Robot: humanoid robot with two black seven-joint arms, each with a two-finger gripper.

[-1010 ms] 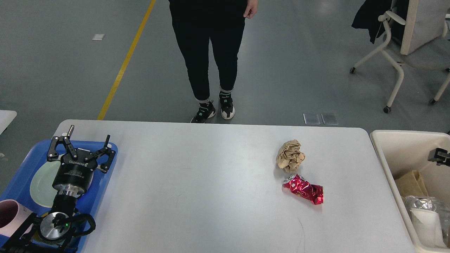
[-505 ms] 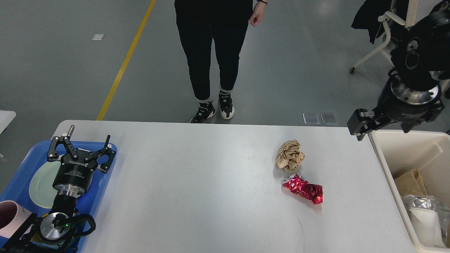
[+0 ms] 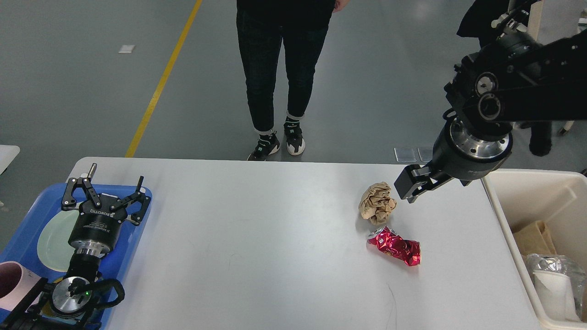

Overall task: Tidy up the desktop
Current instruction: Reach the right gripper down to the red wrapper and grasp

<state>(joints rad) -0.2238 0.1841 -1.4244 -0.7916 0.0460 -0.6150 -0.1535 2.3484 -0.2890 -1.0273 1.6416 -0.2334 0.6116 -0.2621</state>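
Note:
The white desktop (image 3: 257,256) holds a crumpled brown paper ball (image 3: 377,203) and a crushed red can (image 3: 395,246) just in front of it, right of centre. My right gripper (image 3: 409,187) hangs above the desktop just right of the paper ball, apart from it. It shows side-on as one dark block, so I cannot tell its fingers apart. My left gripper (image 3: 106,184) is open and empty, over the blue tray (image 3: 137,229) at the far left.
The blue tray holds a pale green plate (image 3: 50,238) and a pink cup (image 3: 11,286). A cream bin (image 3: 504,201) with paper and plastic waste stands off the right edge. A person (image 3: 279,68) stands behind the far edge.
My right arm has swung up from the cream bin and leftward over the desktop's right end, to just beside the paper ball. The left arm has not moved. The person has shifted slightly right.

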